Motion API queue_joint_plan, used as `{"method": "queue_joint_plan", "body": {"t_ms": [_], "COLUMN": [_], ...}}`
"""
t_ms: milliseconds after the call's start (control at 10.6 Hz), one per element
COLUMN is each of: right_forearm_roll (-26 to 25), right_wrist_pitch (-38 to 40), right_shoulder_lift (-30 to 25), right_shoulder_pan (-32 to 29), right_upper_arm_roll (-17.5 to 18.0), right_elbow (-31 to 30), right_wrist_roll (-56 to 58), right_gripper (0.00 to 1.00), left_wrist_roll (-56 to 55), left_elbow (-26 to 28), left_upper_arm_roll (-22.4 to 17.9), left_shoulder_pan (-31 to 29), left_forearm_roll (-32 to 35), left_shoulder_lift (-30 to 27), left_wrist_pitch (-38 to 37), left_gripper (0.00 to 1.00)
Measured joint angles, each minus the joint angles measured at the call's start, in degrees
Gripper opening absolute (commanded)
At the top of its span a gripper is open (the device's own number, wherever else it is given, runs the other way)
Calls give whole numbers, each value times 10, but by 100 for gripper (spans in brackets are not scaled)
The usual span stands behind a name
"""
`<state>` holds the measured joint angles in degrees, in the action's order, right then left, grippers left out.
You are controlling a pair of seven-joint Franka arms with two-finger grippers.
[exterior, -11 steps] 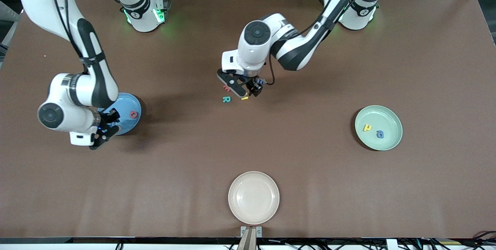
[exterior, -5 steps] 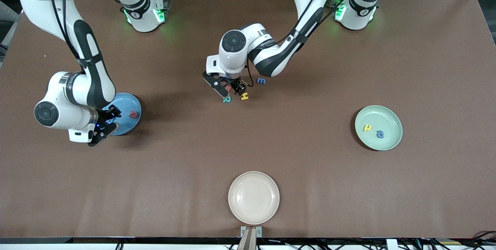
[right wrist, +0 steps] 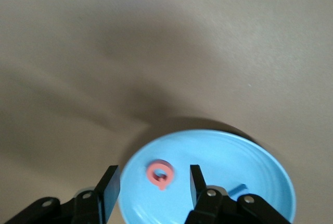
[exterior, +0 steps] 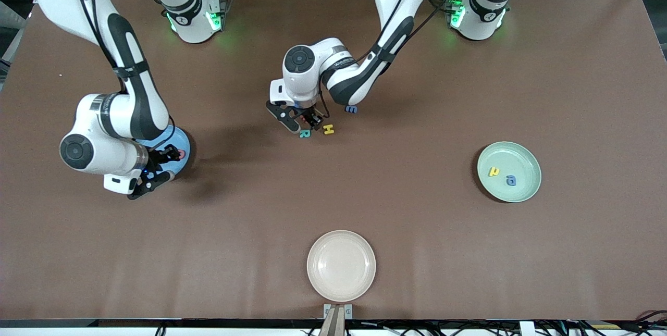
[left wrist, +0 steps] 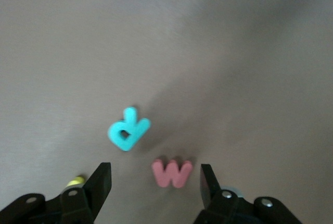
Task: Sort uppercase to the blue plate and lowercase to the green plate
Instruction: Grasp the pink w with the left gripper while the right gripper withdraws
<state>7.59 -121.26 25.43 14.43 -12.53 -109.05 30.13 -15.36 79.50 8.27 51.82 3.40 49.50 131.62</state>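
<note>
The left gripper [left wrist: 155,181] hangs with jaws apart over the red m-like letter [left wrist: 172,173], beside the teal R [left wrist: 128,129] at mid-tabletop. The right gripper [right wrist: 153,187], jaws apart and empty, hovers over the blue plate [right wrist: 260,172] holding the red Q [right wrist: 160,174]. The green plate [exterior: 526,159] sits toward the left arm's end.

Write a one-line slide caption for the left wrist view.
Open left gripper hovers over a red m-like letter on the brown table, with a teal R beside it.

Teal R [left wrist: 128,129] crowds the red m-like letter [left wrist: 172,172]; a yellow letter shows by the left finger.
</note>
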Motion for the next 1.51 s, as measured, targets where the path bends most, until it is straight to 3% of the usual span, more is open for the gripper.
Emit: {"method": "queue_joint_plan", "body": {"t_ms": [378, 757, 946, 1040, 1135, 1229, 1513], "right_forearm_roll": [1, 50, 52, 52, 52, 52, 52], "right_wrist_pitch": [2, 29, 33, 35, 40, 43, 42], "right_shoulder_lift": [-3, -18, -35, -48, -60, -69, -77], "right_shoulder_pan": [4, 8, 20, 27, 38, 46, 50], "right_upper_arm_roll": [2, 3, 13, 22, 27, 33, 47], "right_elbow": [1, 4, 5, 5, 5, 4, 4], "right_wrist_roll": [-16, -33, -108, -146, -178, -203, -239], "right_gripper": [64, 62, 62, 62, 59, 58, 59], "left_wrist_roll": [-24, -26, -26, -26, -26, -26, -38], "left_elbow": [-2, -3, -4, -4, -6, -9, -17], "left_upper_arm_roll": [-9, -14, -17, -18, -19, -19, -23], "left_shoulder_pan": [26, 27, 27, 27, 27, 27, 28], "left_forearm_roll": [0, 0, 0, 0, 0, 0, 0], "left_shoulder_lift": [15, 24, 25, 25, 25, 23, 20], "left_wrist_pitch": [0, 0, 0, 0, 0, -2, -4], "left_gripper": [72, 67, 49, 34, 9, 0, 0]}}
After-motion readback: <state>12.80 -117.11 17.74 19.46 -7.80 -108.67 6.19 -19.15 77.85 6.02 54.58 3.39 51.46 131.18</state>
